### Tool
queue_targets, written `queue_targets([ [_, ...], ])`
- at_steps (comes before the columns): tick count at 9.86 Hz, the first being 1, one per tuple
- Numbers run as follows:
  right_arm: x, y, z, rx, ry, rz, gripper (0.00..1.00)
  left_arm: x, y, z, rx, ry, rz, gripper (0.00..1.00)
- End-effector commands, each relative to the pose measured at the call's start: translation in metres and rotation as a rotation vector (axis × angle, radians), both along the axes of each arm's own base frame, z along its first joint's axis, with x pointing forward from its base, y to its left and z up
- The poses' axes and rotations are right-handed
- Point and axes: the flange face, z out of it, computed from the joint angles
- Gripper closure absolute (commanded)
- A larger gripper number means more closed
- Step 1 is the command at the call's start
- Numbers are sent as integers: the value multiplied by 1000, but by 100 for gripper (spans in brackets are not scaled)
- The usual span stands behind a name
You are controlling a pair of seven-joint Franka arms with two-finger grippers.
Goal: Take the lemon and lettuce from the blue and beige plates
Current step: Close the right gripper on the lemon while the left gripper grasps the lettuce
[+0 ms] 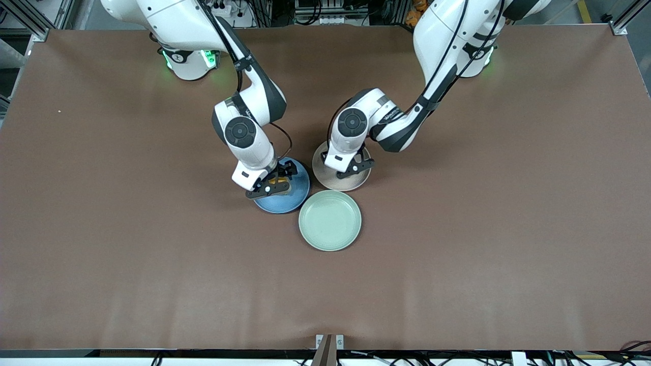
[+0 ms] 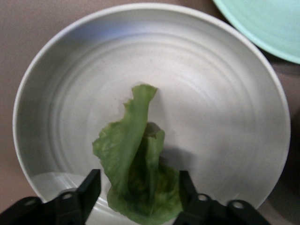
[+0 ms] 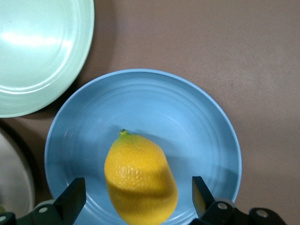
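Note:
The lemon (image 3: 138, 183) lies in the blue plate (image 3: 187, 117). My right gripper (image 3: 137, 197) is down over it, open, with one finger on each side and a gap to each. In the front view this gripper (image 1: 280, 177) covers most of the blue plate (image 1: 297, 192), and only a bit of the lemon (image 1: 278, 179) shows. The lettuce (image 2: 136, 164) lies in the beige plate (image 2: 211, 93). My left gripper (image 2: 139, 190) is open around it, fingers on both sides. In the front view this gripper (image 1: 354, 165) is low over the beige plate (image 1: 324, 175) and hides the lettuce.
A pale mint-green plate (image 1: 330, 220) sits nearer the front camera, touching close to both other plates. Its rim shows in the left wrist view (image 2: 267, 23) and the right wrist view (image 3: 33, 47). The brown table (image 1: 508, 229) spreads around them.

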Motion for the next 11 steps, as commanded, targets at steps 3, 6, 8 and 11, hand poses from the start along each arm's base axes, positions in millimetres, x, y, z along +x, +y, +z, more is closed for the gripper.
queue_targets([
  [3, -10, 4, -31, 9, -31, -9, 0, 3, -5, 7, 26, -56, -2, 100],
  [6, -26, 11, -49, -3, -26, 15, 0, 21, -2, 52, -6, -116, 24, 100],
  [8, -27, 13, -53, -3, -29, 19, 0, 37, 7, 82, -25, -163, 43, 100],
  [11, -31, 16, -61, -9, -27, 22, 32, 68, 33, 99, 42, -284, -13, 100],
])
